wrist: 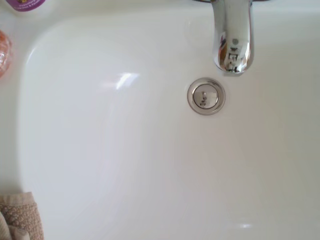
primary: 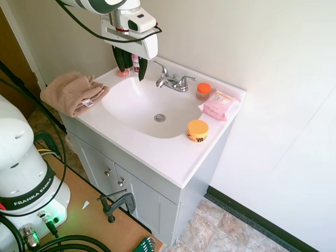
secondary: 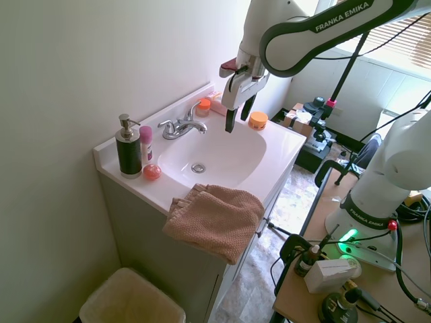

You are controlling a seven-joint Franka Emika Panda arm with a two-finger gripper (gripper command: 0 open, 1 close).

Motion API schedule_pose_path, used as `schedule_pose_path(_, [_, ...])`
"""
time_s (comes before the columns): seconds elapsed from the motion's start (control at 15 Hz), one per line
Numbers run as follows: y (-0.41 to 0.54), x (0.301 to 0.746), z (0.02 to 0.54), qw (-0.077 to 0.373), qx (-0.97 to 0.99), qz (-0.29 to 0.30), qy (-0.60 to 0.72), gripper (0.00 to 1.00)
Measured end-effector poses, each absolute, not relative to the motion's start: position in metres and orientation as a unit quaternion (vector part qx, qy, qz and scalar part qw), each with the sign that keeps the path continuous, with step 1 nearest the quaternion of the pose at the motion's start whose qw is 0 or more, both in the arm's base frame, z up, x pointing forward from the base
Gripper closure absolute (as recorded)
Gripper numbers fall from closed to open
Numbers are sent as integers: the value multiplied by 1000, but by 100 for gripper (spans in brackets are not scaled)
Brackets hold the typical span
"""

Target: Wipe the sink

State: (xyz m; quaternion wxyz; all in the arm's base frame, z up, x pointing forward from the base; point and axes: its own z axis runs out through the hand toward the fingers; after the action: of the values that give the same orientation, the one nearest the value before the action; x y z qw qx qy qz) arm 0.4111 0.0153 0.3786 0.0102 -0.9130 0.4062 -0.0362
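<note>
The sink [primary: 134,105] is a glossy white oval basin in a white vanity top, with a small chrome drain [primary: 159,117] and a chrome two-handle faucet [primary: 173,81]. My gripper [primary: 132,65] hangs open and empty above the basin's back left part, well clear of the surface. From the other side, the gripper [secondary: 239,114] is over the sink [secondary: 225,155], near the faucet [secondary: 180,126]. A tan towel [primary: 71,92] lies bunched on the vanity's left edge, apart from the gripper. The wrist view looks down on the drain [wrist: 205,96], the spout [wrist: 231,40] and a towel corner [wrist: 17,215].
On the vanity stand a dark soap dispenser [secondary: 128,151], a pink bottle [secondary: 146,143], a pinkish ball [secondary: 152,171], an orange jar [primary: 197,130], a small orange-lidded jar [primary: 203,91] and a pink wipes pack [primary: 219,104]. A bin [secondary: 131,299] sits on the floor.
</note>
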Motion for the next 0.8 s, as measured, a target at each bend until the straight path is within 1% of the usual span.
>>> schedule_pose_path(0.2, [25,412,375,14,-915,-29,401,0])
schedule_pose_path(0.4, [78,403,383,24,-930,-26,365,0])
schedule_pose_path(0.6, [130,374,374,18,-944,-20,330,0])
schedule_pose_path(0.8, [161,340,359,12,-952,-8,307,0])
